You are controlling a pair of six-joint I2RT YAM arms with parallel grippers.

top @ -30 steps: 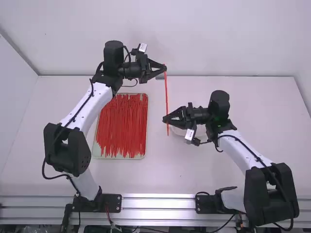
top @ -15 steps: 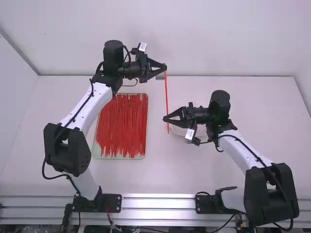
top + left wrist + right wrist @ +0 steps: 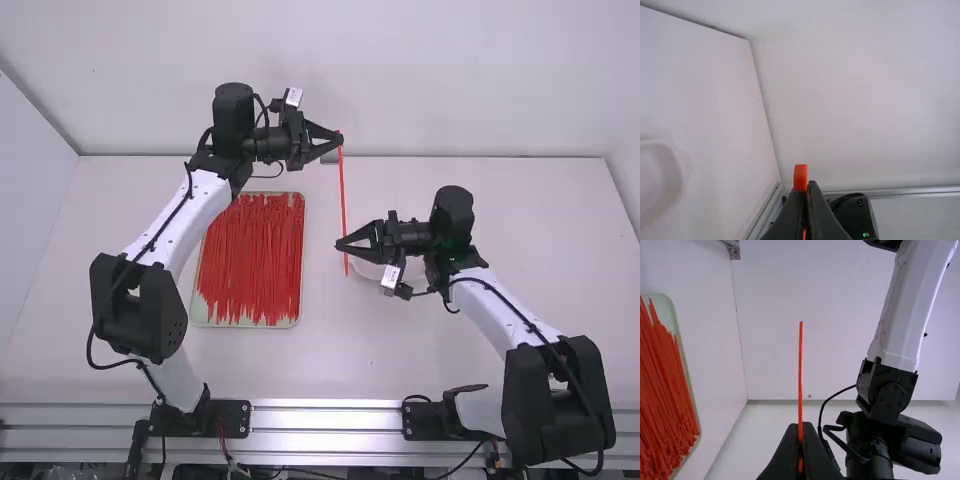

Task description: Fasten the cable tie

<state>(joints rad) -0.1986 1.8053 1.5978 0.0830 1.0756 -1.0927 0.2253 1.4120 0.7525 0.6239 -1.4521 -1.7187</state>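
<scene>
We hold the cable tie [image 3: 343, 200] running down the frame's centre: left gripper [image 3: 337, 140] clenched on its head, right gripper [image 3: 346, 250] clenched near its tail. Bent toward the head, it could twist and slip out.

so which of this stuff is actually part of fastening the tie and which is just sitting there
In use:
- red cable tie, held upright between the two grippers
- left gripper, shut on its top end
- right gripper, shut on it lower down

Lying about:
- spare red cable ties, piled together
- tray under them
- white table
</scene>
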